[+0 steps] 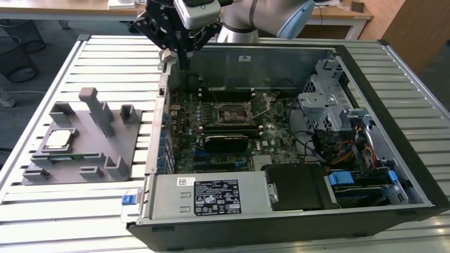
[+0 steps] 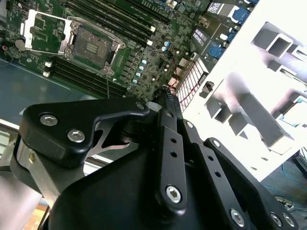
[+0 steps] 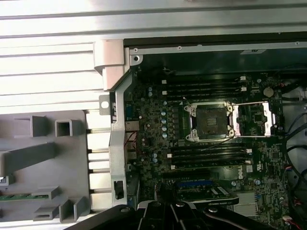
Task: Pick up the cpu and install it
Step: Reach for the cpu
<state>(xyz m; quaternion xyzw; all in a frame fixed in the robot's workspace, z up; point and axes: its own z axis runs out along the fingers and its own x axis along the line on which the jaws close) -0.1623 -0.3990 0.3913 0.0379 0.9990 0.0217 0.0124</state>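
**1. Hand.** I read the hand [image 1: 184,66] as pressed together and carrying nothing. In the exterior view its 2 fingers meet in 1 narrow tip. It hangs above the far corner of the open computer case [image 1: 281,66], over the case wall on the exterior view's left, clear of the boards below.

**2. Task item.** The cpu [image 1: 58,138] lies flat, metal top up, in a recess of the grey fixture [image 1: 105,158]. The fixture rests on the slatted counter [image 1: 91,58] just beside the case. A green memory stick [image 1: 67,156] lies in the next slot, on the camera side of the cpu.

**3. Governing relation.** From the hand, the cpu lies toward the exterior view's left and nearer that camera. It is lower than the fingertips and well apart from them. The cpu is square, so it has no long axis to align to; its edges run parallel to the fixture's edges.

**4. Destination.** The socket [image 1: 235,112] lies on the other side of the hand, toward the exterior view's right. In the first wrist view its load plate [image 3: 252,120] is swung aside and the seat looks empty.

**5. Progress.** I judge 0 of 2 steps complete: the cpu is untouched and not installed.
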